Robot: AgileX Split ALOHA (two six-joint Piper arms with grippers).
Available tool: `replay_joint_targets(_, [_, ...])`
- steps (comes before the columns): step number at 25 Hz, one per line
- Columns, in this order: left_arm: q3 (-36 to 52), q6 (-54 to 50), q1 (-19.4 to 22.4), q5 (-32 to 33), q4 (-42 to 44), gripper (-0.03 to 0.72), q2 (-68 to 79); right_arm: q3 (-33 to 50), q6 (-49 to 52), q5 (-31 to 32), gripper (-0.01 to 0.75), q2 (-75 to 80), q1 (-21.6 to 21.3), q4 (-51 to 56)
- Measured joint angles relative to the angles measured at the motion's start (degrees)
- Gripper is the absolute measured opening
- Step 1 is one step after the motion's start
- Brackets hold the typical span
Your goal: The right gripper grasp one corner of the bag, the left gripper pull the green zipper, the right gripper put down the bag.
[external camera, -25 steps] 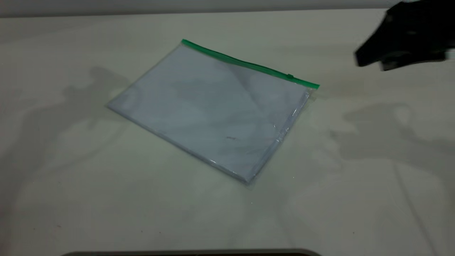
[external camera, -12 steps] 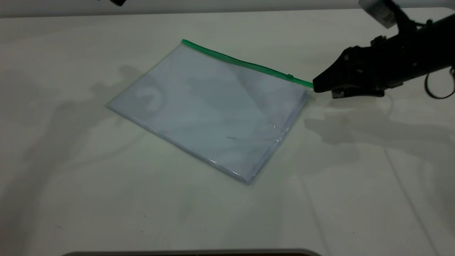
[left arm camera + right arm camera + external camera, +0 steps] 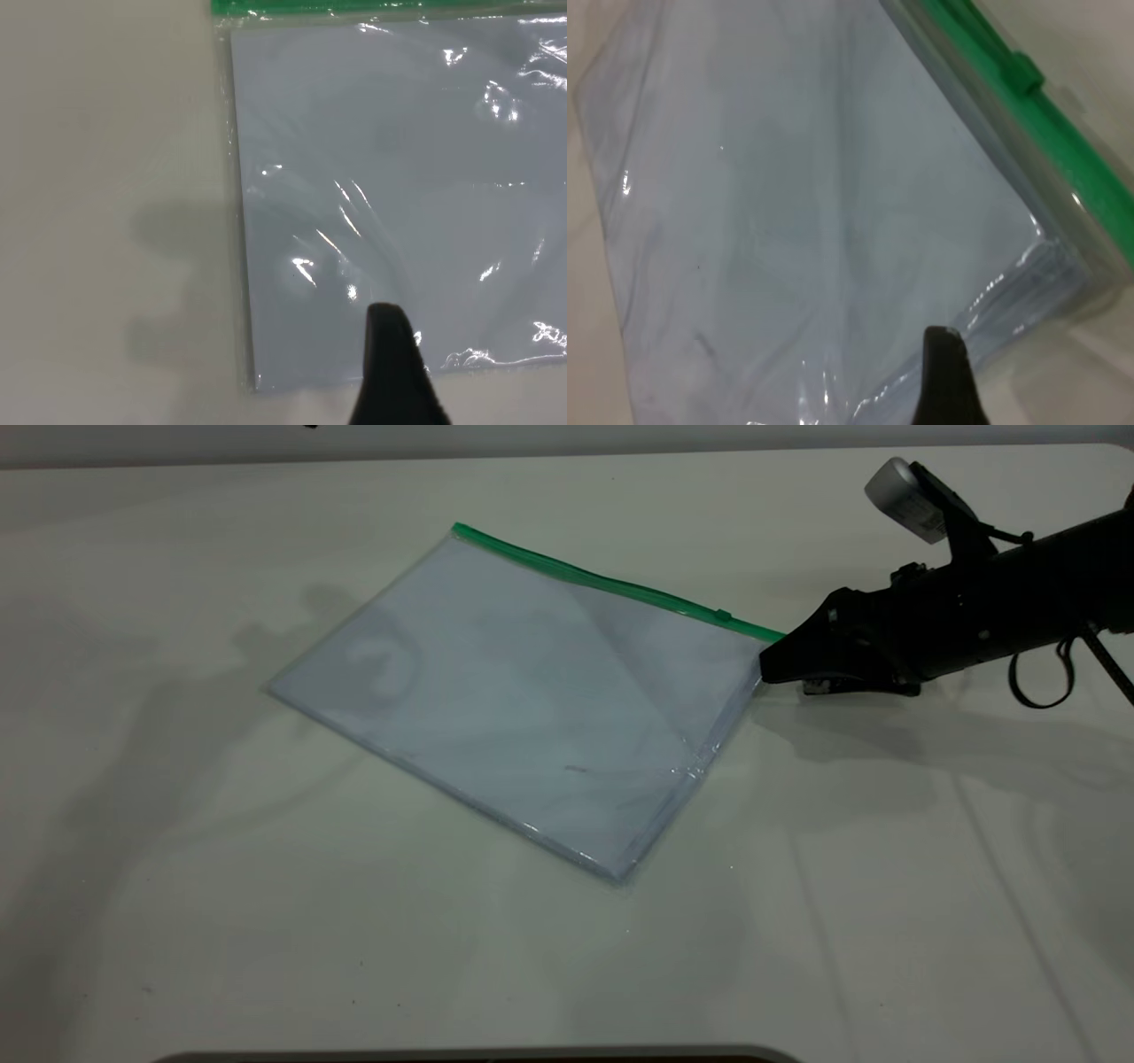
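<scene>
The bag (image 3: 532,700) lies flat on the white table, a clear pouch with pale bluish sheets inside. The green zipper (image 3: 611,584) runs along its far edge, with the small slider tab (image 3: 724,615) near the right end. My right gripper (image 3: 766,671) is low over the table, its tip against the bag's right short edge just below the zipper corner. The right wrist view shows that corner (image 3: 1063,257), the tab (image 3: 1023,73) and my gripper's black tip (image 3: 943,372). My left gripper (image 3: 390,354) hovers over the bag's left part and is outside the exterior view.
The table (image 3: 886,921) is bare white around the bag. A dark rim (image 3: 478,1056) shows at the near edge. The right arm's cable loop (image 3: 1041,677) hangs behind the gripper.
My right gripper has come in from the far right and dropped lower, ending with its tip at the bag's right corner. The bag has not moved.
</scene>
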Motion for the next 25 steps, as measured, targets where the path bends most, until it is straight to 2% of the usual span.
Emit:
replay_joint_targets(10, [0.0, 0.1, 0.0, -0.4, 0.0, 0.536, 0.0, -3.6, -1.4, 4.5, 0.564, 4.4, 0.5, 1.0])
replay_joint_targets(19, [0.0, 0.0, -0.1, -1.8, -0.2, 0.536, 0.0, -5.6, -2.4, 3.0, 0.564, 4.5, 5.2, 1.0])
replay_joint_targets(22, [0.0, 0.0, -0.1, -1.8, -0.2, 0.536, 0.0, -6.4, -2.3, 2.6, 0.534, 4.6, 5.4, 0.8])
replay_joint_targets(25, [0.0, 0.0, -0.1, -1.8, -0.2, 0.536, 0.0, -6.8, -2.0, 2.5, 0.447, 4.6, 5.4, 0.8])
